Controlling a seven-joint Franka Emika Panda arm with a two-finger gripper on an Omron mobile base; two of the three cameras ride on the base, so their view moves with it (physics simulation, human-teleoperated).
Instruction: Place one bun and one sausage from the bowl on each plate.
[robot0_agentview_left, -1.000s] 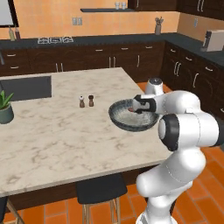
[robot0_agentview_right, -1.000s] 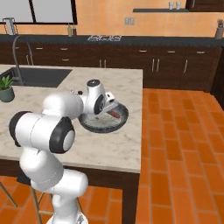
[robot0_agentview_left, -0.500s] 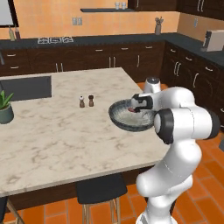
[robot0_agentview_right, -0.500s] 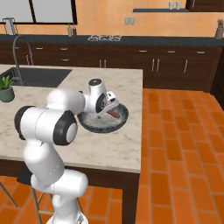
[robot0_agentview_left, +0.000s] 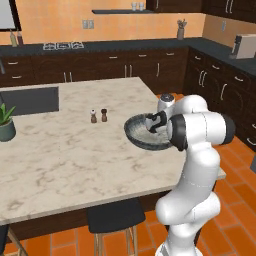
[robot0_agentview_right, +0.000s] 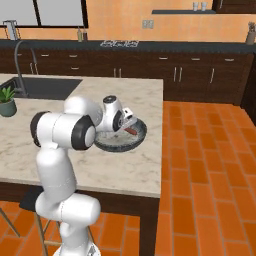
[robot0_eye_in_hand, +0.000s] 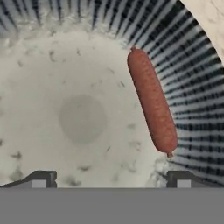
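One sausage (robot0_eye_in_hand: 152, 101) in bowl (robot0_eye_in_hand: 192, 78), claw (robot0_eye_in_hand: 111, 179) wide apart above.

Two rear views (shared bowl (robot0_agentview_left: 145, 134)), hand close-up

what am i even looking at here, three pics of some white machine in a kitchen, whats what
It is a rendered kitchen with a white robot arm. Two pictures come from cameras behind the arm, left and right; the third looks out from its hand. The arm reaches over a wide dark bowl on the marble island. The gripper is open and holds nothing; its two finger tips stand apart just above the bowl's pale lining. A reddish sausage lies along the bowl's ribbed slope. Two small shakers and a potted plant also stand on the island.
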